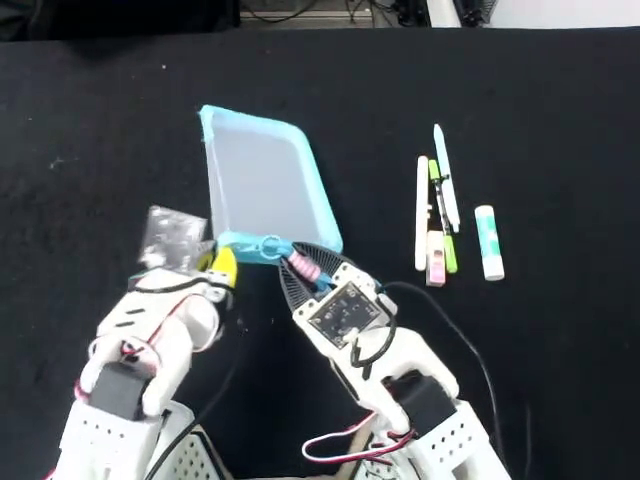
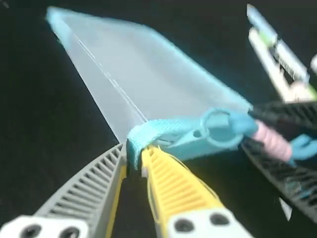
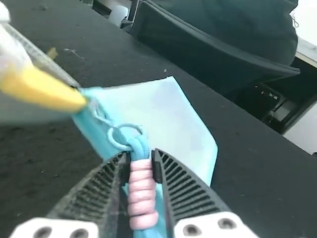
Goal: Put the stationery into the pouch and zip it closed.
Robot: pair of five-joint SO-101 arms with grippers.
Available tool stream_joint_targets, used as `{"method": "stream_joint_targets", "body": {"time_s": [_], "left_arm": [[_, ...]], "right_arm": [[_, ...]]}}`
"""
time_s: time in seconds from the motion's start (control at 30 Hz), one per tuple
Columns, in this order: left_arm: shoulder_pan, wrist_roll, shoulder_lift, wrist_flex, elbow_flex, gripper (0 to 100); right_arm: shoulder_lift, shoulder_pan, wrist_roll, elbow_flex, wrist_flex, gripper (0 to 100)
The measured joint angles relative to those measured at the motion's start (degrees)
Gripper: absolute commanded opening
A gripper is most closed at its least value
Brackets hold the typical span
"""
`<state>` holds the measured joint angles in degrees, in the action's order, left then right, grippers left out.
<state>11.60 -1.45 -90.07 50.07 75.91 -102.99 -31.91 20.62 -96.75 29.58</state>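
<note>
The translucent pouch (image 1: 260,180) with a light blue rim is held up above the table's middle. My left gripper (image 1: 224,262), with one grey and one yellow finger, is shut on the pouch's near blue corner (image 2: 134,144). My right gripper (image 1: 300,266), with black fingers, is shut on the pink zipper pull (image 3: 141,191) just behind the zip ring (image 3: 124,134). The same pink pull (image 2: 270,140) lies beside the ring (image 2: 215,128) in the left wrist view. To the right of the pouch lie a white pen (image 1: 421,212), a green highlighter (image 1: 443,215), a second pen (image 1: 446,178), a pink eraser (image 1: 435,260) and a glue stick (image 1: 489,242).
The table is covered in black cloth (image 1: 100,120). The left arm's wrist camera board sits just left of the left gripper. Dark equipment and cables stand beyond the table's far edge (image 1: 320,12).
</note>
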Motion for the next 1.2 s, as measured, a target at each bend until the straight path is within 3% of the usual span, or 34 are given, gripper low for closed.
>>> {"method": "stream_joint_targets", "body": {"time_s": [0.2,0.33,0.73,0.87,1.0,1.2], "left_arm": [[-6.68,-1.41,-12.4,0.0,2.81,3],[-8.53,-1.41,-13.27,0.26,2.81,3],[-8.53,0.53,-3.52,6.51,-12.57,3],[-9.23,2.73,3.96,6.86,-16.79,3],[-12.66,5.01,9.23,7.3,-21.89,3],[-14.51,8.97,16.18,16.18,-34.64,3]], "right_arm": [[0.0,0.09,-0.09,0.0,-0.44,1.1],[0.0,1.58,0.0,1.67,1.58,1.0],[0.0,1.67,2.73,22.24,26.02,1.0],[1.05,2.37,4.31,29.54,29.19,1.0],[13.71,2.37,4.57,37.01,29.27,1.0],[31.74,2.81,4.57,50.46,29.89,1.0]]}}
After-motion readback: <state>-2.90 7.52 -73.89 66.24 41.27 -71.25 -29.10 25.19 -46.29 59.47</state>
